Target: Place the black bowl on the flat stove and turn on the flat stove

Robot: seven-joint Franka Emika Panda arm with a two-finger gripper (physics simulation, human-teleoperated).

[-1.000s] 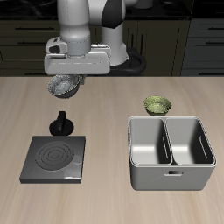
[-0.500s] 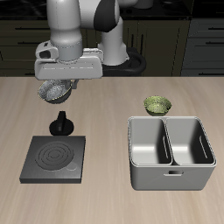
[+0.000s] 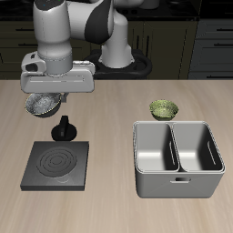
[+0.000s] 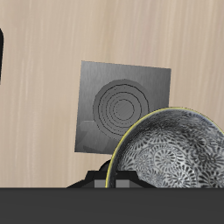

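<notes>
Aloft, jaws (image 3: pixel 45 98) clamped on the black bowl (image 3: pixel 43 104), above table, behind the flat stove (image 3: pixel 56 165).

A pale wooden surface (image 3: pixel 109 205) with fine lengthwise grain fills most of the exterior view, running from the bottom of the frame up to a straight back edge in the upper third. Behind it stands a row of dark, nearly black cabinets (image 3: pixel 168 50), their fronts divided into panels. At the upper right a stack of drawers (image 3: pixel 214 41) carries thin horizontal handles that catch a little light. The lighting is even and soft, leaving only faint shadows on the wood. No walls, windows or floor can be made out.
</notes>
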